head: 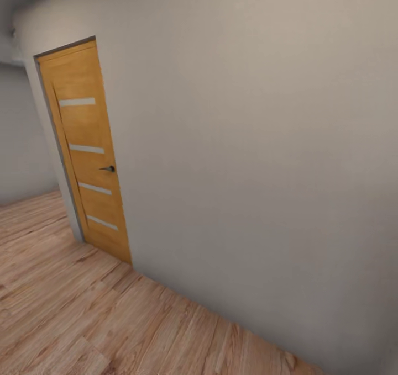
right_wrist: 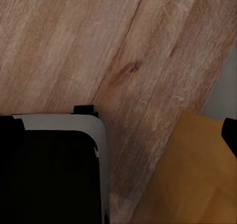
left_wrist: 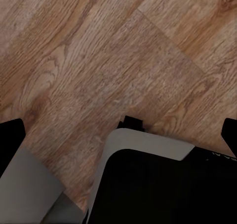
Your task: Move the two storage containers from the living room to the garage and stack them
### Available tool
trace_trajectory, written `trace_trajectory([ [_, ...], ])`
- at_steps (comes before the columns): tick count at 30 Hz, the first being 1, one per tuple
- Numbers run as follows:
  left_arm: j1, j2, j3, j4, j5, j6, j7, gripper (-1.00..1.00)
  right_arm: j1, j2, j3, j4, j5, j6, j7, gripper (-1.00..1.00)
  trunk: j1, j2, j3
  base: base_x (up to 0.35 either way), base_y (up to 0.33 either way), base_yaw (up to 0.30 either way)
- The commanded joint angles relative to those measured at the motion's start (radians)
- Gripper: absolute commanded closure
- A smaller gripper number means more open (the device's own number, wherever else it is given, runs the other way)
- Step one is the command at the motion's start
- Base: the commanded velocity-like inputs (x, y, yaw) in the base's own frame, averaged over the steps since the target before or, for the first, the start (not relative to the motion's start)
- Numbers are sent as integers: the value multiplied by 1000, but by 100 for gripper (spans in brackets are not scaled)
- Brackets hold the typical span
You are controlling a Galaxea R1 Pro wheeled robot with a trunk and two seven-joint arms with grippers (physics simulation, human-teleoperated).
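Note:
The two storage containers are out of view, and so is the garage. I face a pale grey wall [head: 265, 143] with a shut wooden door [head: 88, 154] at its left, over light wood plank floor [head: 83, 320]. My left gripper [left_wrist: 118, 140] hangs open above the planks, its black fingertips [left_wrist: 11, 140] at the picture's two sides with nothing between them. My right gripper [right_wrist: 118, 135] is open and empty too, with one fingertip [right_wrist: 230, 135] showing at the edge.
My own black and grey base [left_wrist: 158, 184] sits under both wrists. Beside the right gripper are an ochre wooden panel [right_wrist: 192, 174] and a strip of grey wall [right_wrist: 228, 80]. The plank floor runs on leftward past the door [head: 27, 220].

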Motion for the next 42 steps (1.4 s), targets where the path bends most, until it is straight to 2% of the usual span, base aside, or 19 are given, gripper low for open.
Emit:
trace_trajectory([
  [1, -1, 0, -6, 1, 8, -3, 2, -100, -1, 0, 8, 3, -7, -6, -1, -100, 0, -1, -2, 3, 0, 269],
  [42, -1, 0, -7, 2, 9, -3, 1, -100, -1, 2, 9, 3, -6, -6, 0, -100, 0, -1, -2, 275, 0, 269],
])
